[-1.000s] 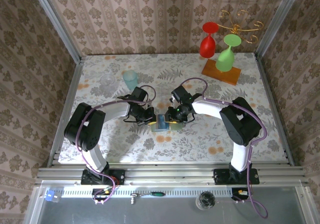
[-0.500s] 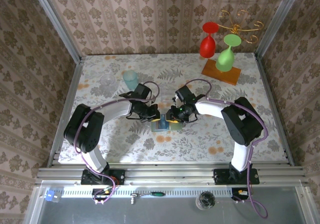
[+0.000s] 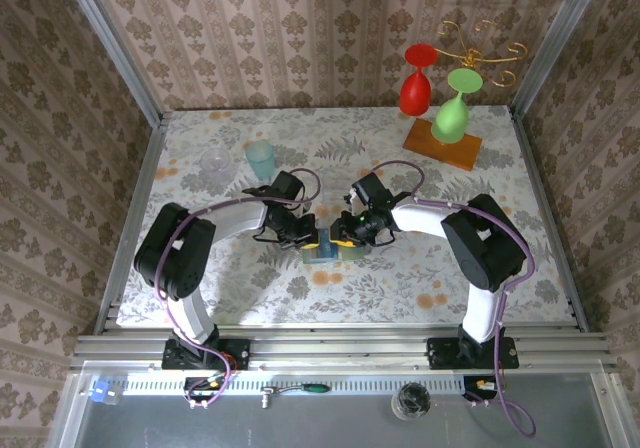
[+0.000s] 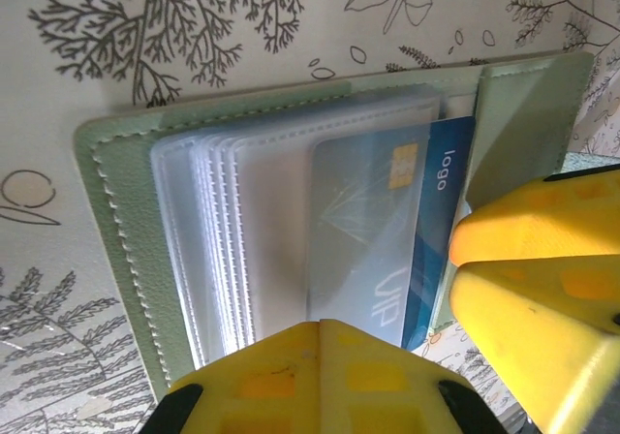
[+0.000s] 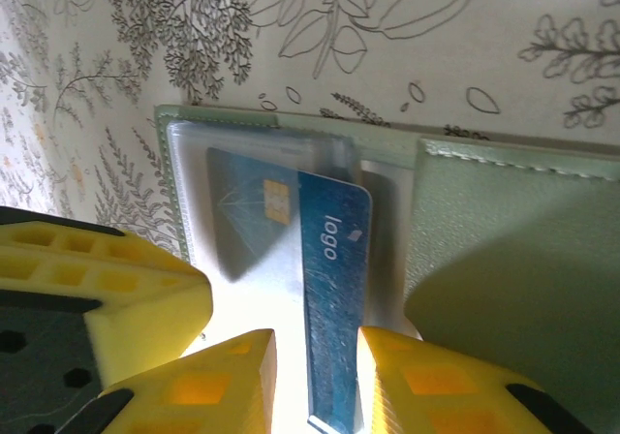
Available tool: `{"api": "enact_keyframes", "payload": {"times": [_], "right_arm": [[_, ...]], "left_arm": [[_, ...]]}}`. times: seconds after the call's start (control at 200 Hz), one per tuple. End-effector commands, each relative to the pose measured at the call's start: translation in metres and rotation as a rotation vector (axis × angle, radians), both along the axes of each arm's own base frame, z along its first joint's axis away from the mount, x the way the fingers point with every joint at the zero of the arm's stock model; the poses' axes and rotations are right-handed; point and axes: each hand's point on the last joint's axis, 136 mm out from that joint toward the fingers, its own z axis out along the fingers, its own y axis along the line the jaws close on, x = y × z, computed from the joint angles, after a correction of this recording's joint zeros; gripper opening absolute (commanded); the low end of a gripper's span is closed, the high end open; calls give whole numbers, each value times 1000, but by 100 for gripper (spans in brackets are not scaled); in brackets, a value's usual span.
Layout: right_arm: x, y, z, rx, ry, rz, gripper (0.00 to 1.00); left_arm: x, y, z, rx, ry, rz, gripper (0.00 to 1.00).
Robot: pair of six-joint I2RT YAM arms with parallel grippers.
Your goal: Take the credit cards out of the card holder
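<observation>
Holder (image 4: pixel 114 221) sits open mid table (image 3: pixel 420 278). Your left claw (image 4: pixel 320 356) is shut, pressing on the sleeves (image 4: pixel 262 231), prob to pin it down. Right claw (image 5: pixel 315 356) is narrow, straddling the half-out blue card (image 5: pixel 334 279). Can't tell if it's actually pinching, tbh.

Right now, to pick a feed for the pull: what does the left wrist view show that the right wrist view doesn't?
Left wrist: the fanned stack of clear sleeves inside the card holder, shut left jaws at its near edge. Right wrist: the free end of the blue card between the parted right jaws. Both: that card partly out of its sleeve, chip and "logo" print showing, holder lying open.
</observation>
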Motion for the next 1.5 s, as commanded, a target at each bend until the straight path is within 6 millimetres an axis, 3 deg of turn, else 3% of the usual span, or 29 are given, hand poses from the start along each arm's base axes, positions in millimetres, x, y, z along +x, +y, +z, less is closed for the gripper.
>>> {"api": "enact_keyframes", "payload": {"times": [0.0, 0.295, 1.06, 1.495], "right_arm": [[-4, 0, -9, 17, 39, -4, 28], [-5, -10, -15, -26, 45, -20, 27], [-3, 7, -15, 64, 68, -5, 21], [1, -15, -15, -19, 42, -41, 12]], "left_arm": [[-8, 9, -12, 44, 24, -13, 0], [-10, 13, -16, 60, 35, -10, 0], [-10, 13, -14, 55, 32, -10, 0], [-11, 13, -14, 56, 33, -9, 0]]}}
